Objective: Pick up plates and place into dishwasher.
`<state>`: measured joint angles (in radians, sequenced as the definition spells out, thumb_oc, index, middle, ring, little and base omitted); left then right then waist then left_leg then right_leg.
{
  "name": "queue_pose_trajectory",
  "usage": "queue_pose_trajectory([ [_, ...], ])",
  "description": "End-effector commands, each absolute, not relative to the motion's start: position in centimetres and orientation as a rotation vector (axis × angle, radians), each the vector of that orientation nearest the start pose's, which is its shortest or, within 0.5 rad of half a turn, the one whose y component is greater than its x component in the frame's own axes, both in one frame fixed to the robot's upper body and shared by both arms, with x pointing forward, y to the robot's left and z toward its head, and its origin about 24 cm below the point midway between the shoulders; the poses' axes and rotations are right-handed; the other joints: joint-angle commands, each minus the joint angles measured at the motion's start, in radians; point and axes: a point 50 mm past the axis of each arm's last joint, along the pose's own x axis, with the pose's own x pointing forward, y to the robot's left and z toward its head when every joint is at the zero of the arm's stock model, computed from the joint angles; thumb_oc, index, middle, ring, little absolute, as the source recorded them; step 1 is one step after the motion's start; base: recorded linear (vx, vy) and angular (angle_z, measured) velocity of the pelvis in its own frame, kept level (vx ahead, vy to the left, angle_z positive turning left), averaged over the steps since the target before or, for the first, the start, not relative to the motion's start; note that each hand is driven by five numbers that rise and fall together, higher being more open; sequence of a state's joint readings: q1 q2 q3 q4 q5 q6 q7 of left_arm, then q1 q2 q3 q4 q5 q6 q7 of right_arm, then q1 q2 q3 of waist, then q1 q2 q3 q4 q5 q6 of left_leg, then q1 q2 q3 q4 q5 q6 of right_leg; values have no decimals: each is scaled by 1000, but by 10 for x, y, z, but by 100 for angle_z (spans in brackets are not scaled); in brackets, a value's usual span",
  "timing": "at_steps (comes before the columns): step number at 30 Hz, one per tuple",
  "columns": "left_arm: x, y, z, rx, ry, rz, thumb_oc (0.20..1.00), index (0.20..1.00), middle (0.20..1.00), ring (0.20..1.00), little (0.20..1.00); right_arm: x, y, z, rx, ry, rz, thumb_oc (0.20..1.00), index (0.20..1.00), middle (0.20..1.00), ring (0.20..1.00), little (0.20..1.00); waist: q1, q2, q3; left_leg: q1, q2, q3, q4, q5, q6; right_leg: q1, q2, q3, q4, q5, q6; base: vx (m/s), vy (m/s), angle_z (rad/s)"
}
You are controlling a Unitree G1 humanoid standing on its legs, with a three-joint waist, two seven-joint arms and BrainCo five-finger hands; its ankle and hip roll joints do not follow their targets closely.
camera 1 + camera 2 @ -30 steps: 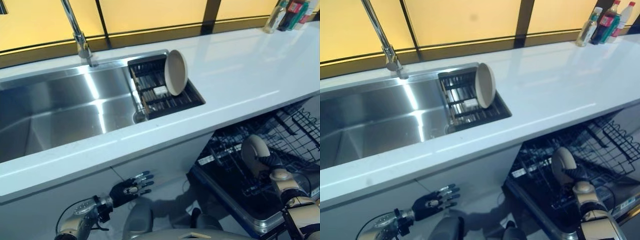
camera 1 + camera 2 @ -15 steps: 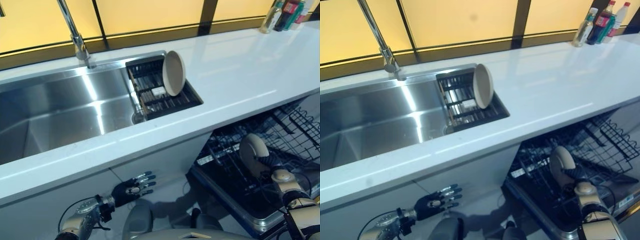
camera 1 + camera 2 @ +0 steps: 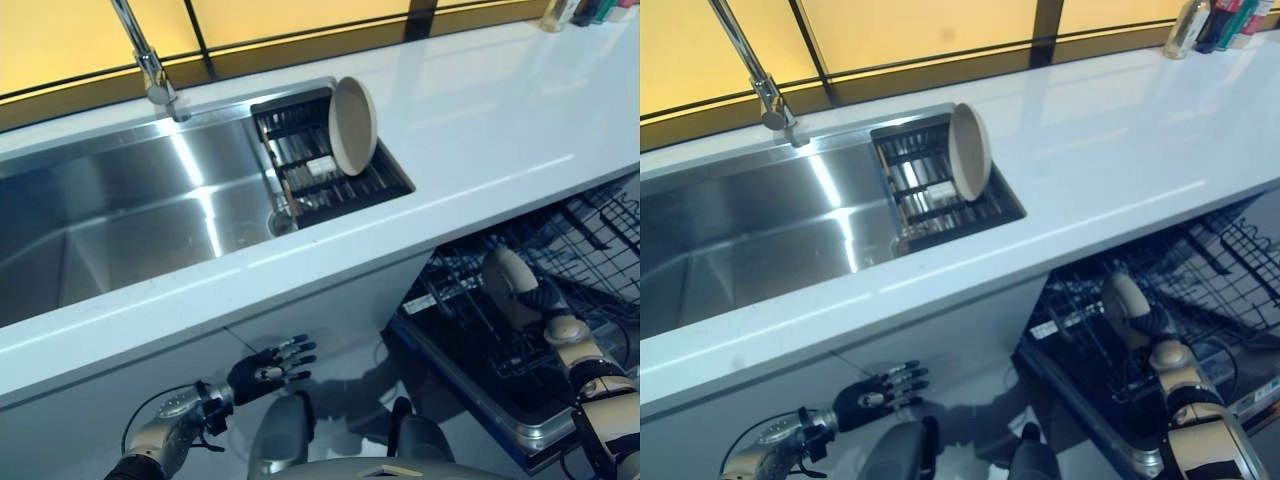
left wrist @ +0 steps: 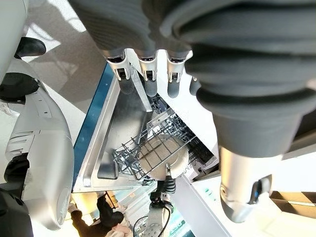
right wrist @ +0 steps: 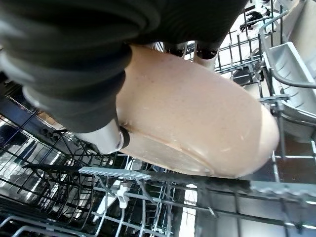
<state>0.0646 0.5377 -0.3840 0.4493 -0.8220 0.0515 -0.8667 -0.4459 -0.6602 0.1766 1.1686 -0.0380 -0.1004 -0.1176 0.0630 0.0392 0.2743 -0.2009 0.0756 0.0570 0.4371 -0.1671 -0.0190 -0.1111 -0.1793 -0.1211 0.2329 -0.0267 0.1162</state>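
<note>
Lower now, right hand (image 3: 543, 305) grips one plate (image 3: 507, 285) over the dishwasher rack (image 3: 600, 250); second plate (image 3: 352, 125) at 12 o'clock; left hand (image 3: 262, 368) open.

Two beige round plates. One plate (image 3: 352, 125) stands on edge, leaning slightly, in the dark slatted rack (image 3: 300, 190) set in the right end of the sink. The other plate (image 3: 1127, 304) is held upright, on edge, by the right hand (image 3: 1152, 322) down in the dishwasher's wire basket (image 3: 1080, 340) below the worktop; its rim sits among the wire tines, the fingers and thumb clasping it from either face.
</note>
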Motion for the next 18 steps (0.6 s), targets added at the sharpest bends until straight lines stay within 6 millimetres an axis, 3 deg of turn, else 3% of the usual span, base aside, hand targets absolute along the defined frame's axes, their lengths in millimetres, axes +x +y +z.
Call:
queue_pose_trajectory([
  [1, 184, 178, -33, -521, 421, -897, 1000, 1000, 1000, 1000, 1000, 261, -383, 14, -848, 639, -396, 1000, 1000, 1000, 1000, 1000, -10, 17, 11, 13, 28, 37, -66, 40, 12, -6, -32, 6, 13, 50, 36, 0, 0, 0],
  [14, 180, 174, -34, -549, 408, -884, 1000, 1000, 1000, 1000, 1000, 258, -398, 28, -869, 633, -458, 1000, 1000, 1000, 1000, 1000, -24, 24, -11, 45, 17, 51, -93, 37, 11, 13, -35, 16, -2, 37, 33, 0, 37, -4],
  [18, 174, 172, -38, -566, 415, -879, 1000, 1000, 1000, 1000, 1000, 257, -400, 30, -735, 576, -476, 1000, 1000, 1000, 1000, 1000, -29, 18, -38, 75, 13, 57, -114, 32, 11, 36, -30, 18, -18, 27, 32, 15, 57, -1],
])
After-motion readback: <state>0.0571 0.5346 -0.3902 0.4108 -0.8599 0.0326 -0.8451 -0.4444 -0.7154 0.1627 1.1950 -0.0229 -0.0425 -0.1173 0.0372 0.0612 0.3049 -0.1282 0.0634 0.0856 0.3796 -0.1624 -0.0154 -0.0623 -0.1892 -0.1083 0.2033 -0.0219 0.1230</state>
